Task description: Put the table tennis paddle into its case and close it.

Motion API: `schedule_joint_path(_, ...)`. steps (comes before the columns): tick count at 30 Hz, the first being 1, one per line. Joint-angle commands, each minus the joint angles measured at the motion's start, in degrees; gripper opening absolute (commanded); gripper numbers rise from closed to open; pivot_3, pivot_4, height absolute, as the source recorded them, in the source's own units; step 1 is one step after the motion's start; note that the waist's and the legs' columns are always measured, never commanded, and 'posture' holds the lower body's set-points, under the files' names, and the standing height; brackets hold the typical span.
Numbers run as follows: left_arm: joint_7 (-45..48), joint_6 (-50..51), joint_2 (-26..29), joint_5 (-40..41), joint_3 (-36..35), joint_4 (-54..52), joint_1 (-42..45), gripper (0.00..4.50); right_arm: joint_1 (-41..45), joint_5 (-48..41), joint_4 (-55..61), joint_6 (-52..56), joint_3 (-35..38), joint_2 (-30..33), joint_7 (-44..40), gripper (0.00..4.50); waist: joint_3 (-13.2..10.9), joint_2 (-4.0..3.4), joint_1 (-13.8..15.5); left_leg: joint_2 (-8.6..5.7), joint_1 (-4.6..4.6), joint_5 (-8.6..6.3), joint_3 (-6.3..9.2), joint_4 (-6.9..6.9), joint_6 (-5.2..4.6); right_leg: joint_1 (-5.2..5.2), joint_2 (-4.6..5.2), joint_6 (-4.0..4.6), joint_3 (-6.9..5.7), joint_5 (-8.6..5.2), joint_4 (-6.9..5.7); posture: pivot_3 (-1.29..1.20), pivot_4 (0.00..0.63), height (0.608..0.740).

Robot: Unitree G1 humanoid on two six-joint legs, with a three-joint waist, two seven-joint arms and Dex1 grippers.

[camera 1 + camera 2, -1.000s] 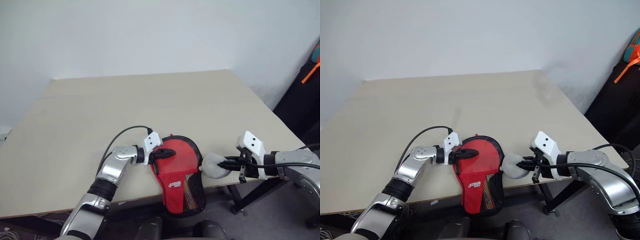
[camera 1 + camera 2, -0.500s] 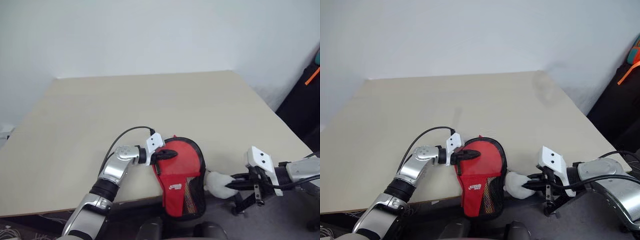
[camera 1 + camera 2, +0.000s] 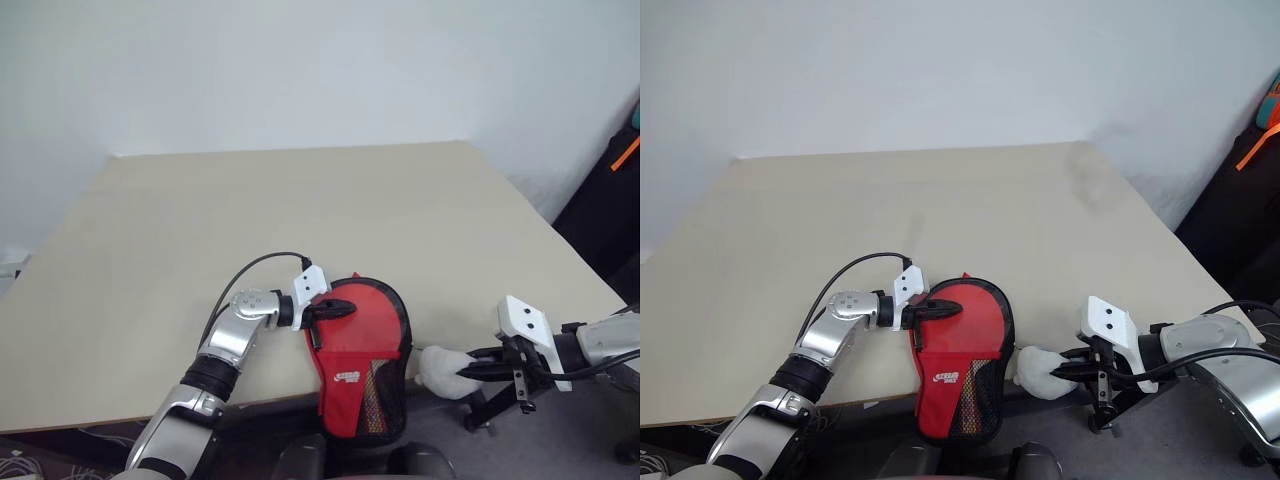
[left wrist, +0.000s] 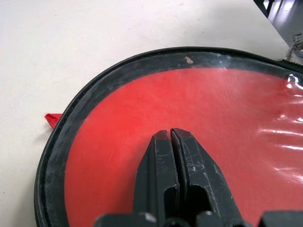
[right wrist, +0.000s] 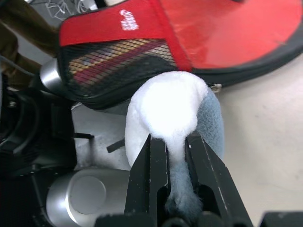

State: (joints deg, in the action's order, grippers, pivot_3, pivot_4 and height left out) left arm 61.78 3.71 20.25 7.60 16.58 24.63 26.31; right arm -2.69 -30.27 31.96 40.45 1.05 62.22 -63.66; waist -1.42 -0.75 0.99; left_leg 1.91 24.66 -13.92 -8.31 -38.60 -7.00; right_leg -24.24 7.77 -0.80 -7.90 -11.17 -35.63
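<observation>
Two end effectors work at the near edge of the desk (image 3: 300, 210). On the left, the left end effector (image 3: 343, 308) is clenched, its black fingers (image 4: 171, 163) pressed together with nothing between them, and their tips rest on the round face of the case (image 3: 360, 345). The case lies at the desk's near edge with its narrow mesh end hanging past the edge. The table tennis paddle (image 5: 118, 54) sits inside it: the striped handle shows through the black mesh, and the blade is hidden under the red cover.

To the right, the right end effector (image 3: 470, 368) is clamped on a white fluffy pull (image 3: 440, 367) that sits just beside the case's right rim. It appears to be fastened to the zip, though the joint itself cannot be made out.

Judged step: drawing the zip closed. To do it well, the left end effector should keep the cover pinned flat so the case does not slide or turn. The right end effector should draw the pull along the black edging, following the curve, not straight away from it, so the track is not kinked.

Materials: the case face is smooth, glossy red sheet with a raised black rim. The narrow end is open-weave mesh. The pull is soft pile, compressed where it is gripped. The desk top is matte, pale and flat.
</observation>
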Motion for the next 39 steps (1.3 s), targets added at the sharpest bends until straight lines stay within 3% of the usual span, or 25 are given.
schedule_joint_path(1, 2.68, 1.74, -0.29, 0.21, 1.02, 0.25, -0.93, 0.00, 2.33, 1.57, -1.86, -0.60, -0.05, -0.32, 1.27, 0.01, -0.01, 0.01, -0.02, -0.02, 0.00, -0.01, 0.00, 0.01, -0.02, 0.00, 0.05, -0.01, -0.13, 0.00, 0.00, 0.00, 0.000, 0.715)
schedule_joint_path(13, 5.80, -0.96, -3.91, -0.41, 1.47, 2.90, -0.80, 0.00, 6.58, 2.85, -4.84, -0.30, -3.56, -5.33, 5.29, 0.01, -0.02, 0.02, 0.08, -0.18, 0.04, -0.14, 0.02, -0.05, -0.15, 0.06, 0.29, -0.19, -0.53, -0.09, 0.02, 0.00, 0.000, 0.715)
schedule_joint_path(29, 8.11, -2.92, -2.62, -2.23, 2.38, 4.97, -0.24, 0.00, -6.88, -5.81, 8.80, 1.89, 1.44, -2.73, 1.20, 0.01, -0.04, 0.05, 0.69, -0.17, 0.03, -0.16, 0.17, -0.06, -0.17, 0.14, 0.28, -0.25, -0.66, -0.09, 0.03, 0.00, 0.000, 0.715)
schedule_joint_path(39, 10.05, -2.30, -1.32, -2.21, 2.94, 4.58, 0.40, 0.00, -7.63, -0.41, 6.17, -2.41, -0.64, -1.37, 1.21, 0.01, -0.05, 0.08, 0.64, -0.17, 0.03, -0.34, 0.24, -0.03, -0.10, 0.14, 0.26, -0.46, -0.69, -0.23, 0.09, 0.00, 0.000, 0.715)
